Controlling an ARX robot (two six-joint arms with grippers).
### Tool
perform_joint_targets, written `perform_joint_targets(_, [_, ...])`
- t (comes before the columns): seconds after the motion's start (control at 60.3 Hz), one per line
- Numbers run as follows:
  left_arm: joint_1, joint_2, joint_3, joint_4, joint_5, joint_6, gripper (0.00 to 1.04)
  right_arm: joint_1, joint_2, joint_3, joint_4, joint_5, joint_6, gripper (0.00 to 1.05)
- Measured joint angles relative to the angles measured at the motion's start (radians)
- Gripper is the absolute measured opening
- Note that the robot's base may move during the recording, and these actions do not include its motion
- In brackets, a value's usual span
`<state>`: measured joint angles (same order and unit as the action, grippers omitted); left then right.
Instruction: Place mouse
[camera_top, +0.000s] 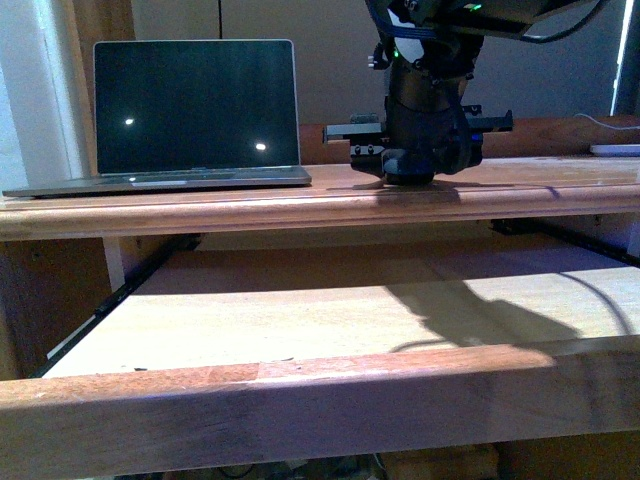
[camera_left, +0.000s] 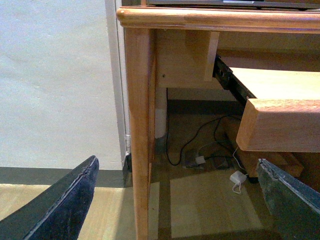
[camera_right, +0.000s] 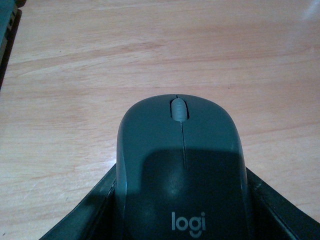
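The mouse (camera_right: 180, 165) sits between the two fingers (camera_right: 95, 210) of the right gripper (camera_top: 410, 165), which is clamped on its sides. Its wheel end points away from the wrist, and the word "logi" is on the nearer end. Under it is the bare wood of the worktop (camera_top: 250, 205). The mouse seems to rest on this wood, but I cannot tell for sure that it touches. In the front view the right arm comes down from above and hides the mouse almost fully. This spot is a little right of the middle of the worktop, well apart from the open laptop (camera_top: 195, 105), which stands at the left with a dark screen. At the far right, near the back, lies a flat white thing (camera_top: 615, 150), too small to tell what it is. Below the worktop a wooden tray (camera_top: 280, 310) is pulled out toward the robot. The left gripper (camera_left: 176, 165) is low, beside the leg (camera_left: 137, 125) of the worktop, with its fingers wide apart and nothing between them. Past it there are a pale wall (camera_left: 55, 80), the front end of the tray, and on the floor (camera_left: 210, 210) under the worktop some dark cables (camera_left: 192, 142) and a small white adapter (camera_left: 237, 177).
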<state>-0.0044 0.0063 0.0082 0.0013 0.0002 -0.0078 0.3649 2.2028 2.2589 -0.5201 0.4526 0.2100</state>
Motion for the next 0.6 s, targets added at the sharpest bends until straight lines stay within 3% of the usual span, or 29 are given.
perform_joint_targets(0.066, [0.000, 0.000, 0.000, 0.000, 0.000, 0.000, 0.97, 0.001, 0.007, 0.002, 0.025, -0.003, 0.003, 0.57])
perform_joint_targets(0.332, [0.000, 0.000, 0.000, 0.000, 0.000, 0.000, 0.97, -0.011, -0.056, -0.133, 0.200, -0.080, 0.020, 0.97])
perform_joint_targets(0.464, [0.000, 0.000, 0.000, 0.000, 0.000, 0.000, 0.97, -0.056, -0.196, -0.324, 0.330, -0.174, 0.023, 0.97])
perform_joint_targets(0.597, [0.000, 0.000, 0.000, 0.000, 0.000, 0.000, 0.97, -0.153, -0.446, -0.608, 0.523, -0.334, -0.010, 0.97])
